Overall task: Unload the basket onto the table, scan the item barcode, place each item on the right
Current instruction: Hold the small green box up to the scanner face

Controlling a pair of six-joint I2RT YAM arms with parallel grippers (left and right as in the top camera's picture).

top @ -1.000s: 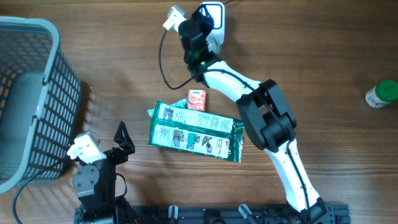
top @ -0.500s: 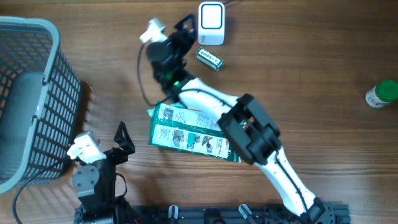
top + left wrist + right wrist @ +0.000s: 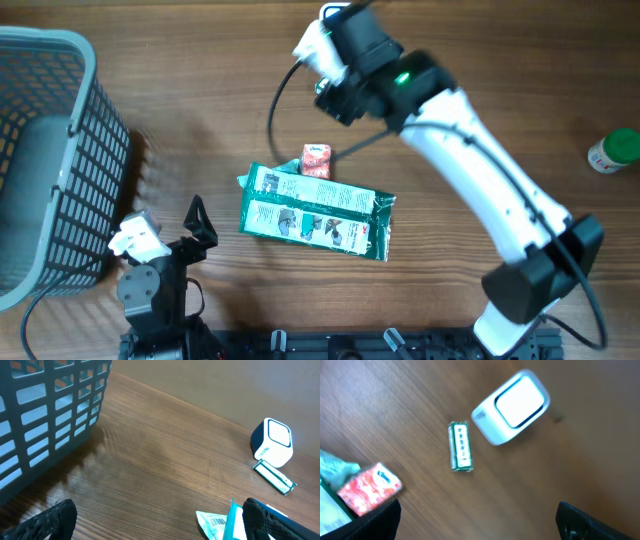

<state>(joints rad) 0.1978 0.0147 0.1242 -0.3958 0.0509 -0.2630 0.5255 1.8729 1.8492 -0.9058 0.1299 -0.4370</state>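
The white barcode scanner (image 3: 512,407) stands at the table's far side, mostly covered by my right arm in the overhead view. A small green stick pack (image 3: 461,446) lies flat just beside it, also in the left wrist view (image 3: 274,476). My right gripper (image 3: 480,525) hovers open above the wood near both, holding nothing. A small red box (image 3: 317,160) touches the top edge of a large green packet (image 3: 315,213), whose barcode tab (image 3: 216,522) shows. My left gripper (image 3: 192,232) rests open at the near left edge, empty.
A grey mesh basket (image 3: 40,150) fills the left side and rises at the upper left of the left wrist view (image 3: 50,410). A green-capped white bottle (image 3: 612,150) stands at the far right. A black cable (image 3: 275,110) loops from the right wrist.
The right gripper opened, leaving the green stick pack beside the scanner. Its arm swung left, then back right over the scanner. The left arm has not moved.
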